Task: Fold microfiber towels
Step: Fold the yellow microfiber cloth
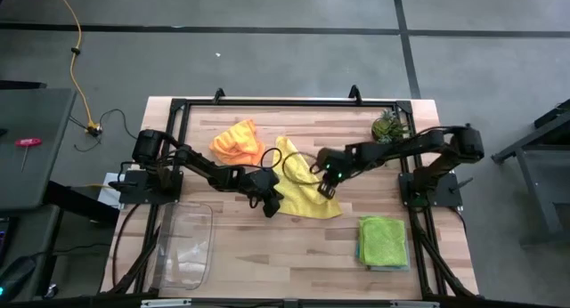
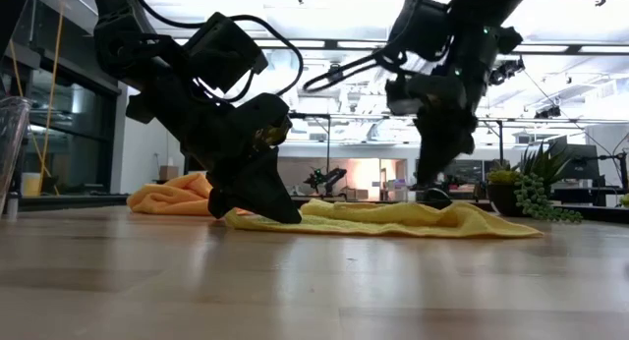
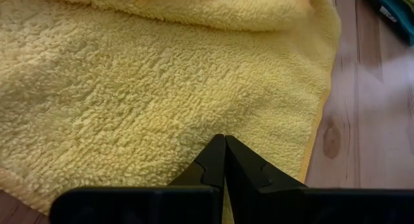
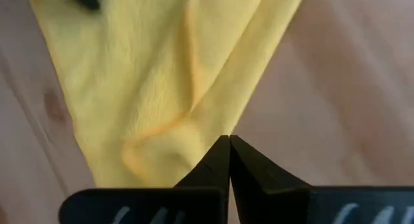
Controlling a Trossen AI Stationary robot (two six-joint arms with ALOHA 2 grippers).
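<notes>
Yellow towel (image 1: 307,194) lies between left hand (image 1: 272,204) and right hand (image 1: 326,190).

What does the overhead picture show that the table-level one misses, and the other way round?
Only the high view shows the lime green towel on a folded stack. Only the low view shows the room behind the table with its ceiling lights, and how flat the cloth lies. Both show the yellow towel, the orange towel, the small plant, and the left gripper and right gripper at the yellow towel.
</notes>
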